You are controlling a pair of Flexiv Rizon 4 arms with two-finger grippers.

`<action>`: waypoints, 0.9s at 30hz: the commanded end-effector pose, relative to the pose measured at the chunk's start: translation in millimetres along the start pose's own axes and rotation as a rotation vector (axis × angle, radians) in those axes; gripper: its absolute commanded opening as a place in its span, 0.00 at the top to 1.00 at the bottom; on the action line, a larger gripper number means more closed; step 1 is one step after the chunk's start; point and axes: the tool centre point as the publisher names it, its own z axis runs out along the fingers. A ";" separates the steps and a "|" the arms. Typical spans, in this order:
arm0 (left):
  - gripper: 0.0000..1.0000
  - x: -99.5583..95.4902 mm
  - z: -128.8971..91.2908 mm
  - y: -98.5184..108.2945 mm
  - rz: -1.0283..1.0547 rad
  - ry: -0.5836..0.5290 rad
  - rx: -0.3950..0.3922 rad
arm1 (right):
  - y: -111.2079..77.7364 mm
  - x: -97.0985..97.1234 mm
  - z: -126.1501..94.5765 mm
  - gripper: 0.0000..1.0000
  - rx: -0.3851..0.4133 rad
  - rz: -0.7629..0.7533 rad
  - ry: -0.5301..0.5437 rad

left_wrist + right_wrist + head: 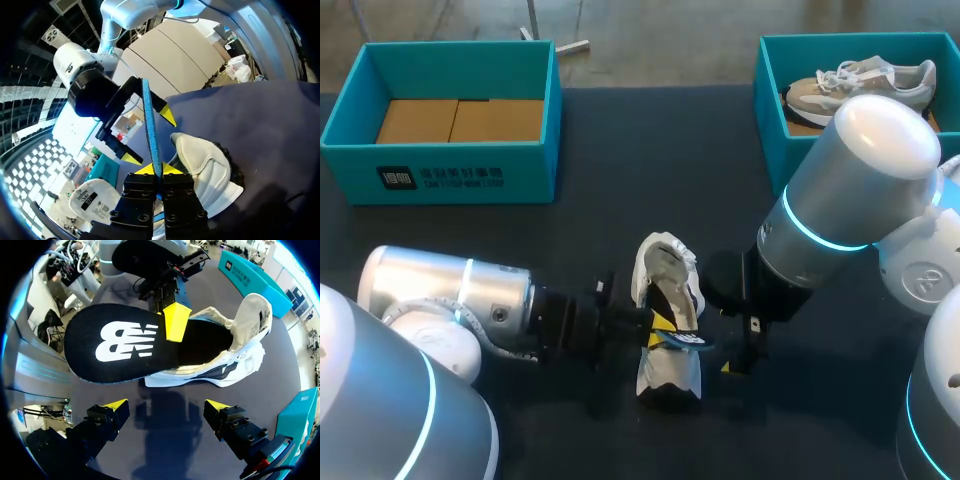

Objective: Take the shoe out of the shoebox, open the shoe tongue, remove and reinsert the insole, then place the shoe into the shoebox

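Note:
A white shoe [665, 275] lies on the dark table between my two arms, its opening [205, 342] spread wide. My left gripper [158, 170] is shut on the edge of the insole [120, 342], which is black on top with a white logo and blue underneath [150, 120]. The insole sticks out of the shoe's opening, most of it held clear above the table. In the head view the left gripper [655, 325] sits at the shoe's side with the insole [680, 340] beside it. My right gripper [166, 405] stands open just short of the insole, touching nothing.
A teal shoebox [440, 175] with brown cardboard inside stands at the back left. A second teal box [770, 110] at the back right holds another pale shoe [860, 85]. My right arm's big elbow [850, 190] hangs over the table's right side.

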 end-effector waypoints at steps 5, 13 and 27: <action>1.00 7.8 1.4 -0.6 0.050 0.018 -0.011 | 0.4 1.0 1.4 0.00 0.002 0.001 -0.003; 1.00 5.1 3.3 9.8 0.100 0.000 -0.048 | 0.4 1.0 1.4 0.00 0.002 0.001 -0.003; 1.00 0.3 8.3 19.8 0.218 -0.006 -0.115 | 0.4 1.0 1.4 0.00 0.002 0.001 -0.003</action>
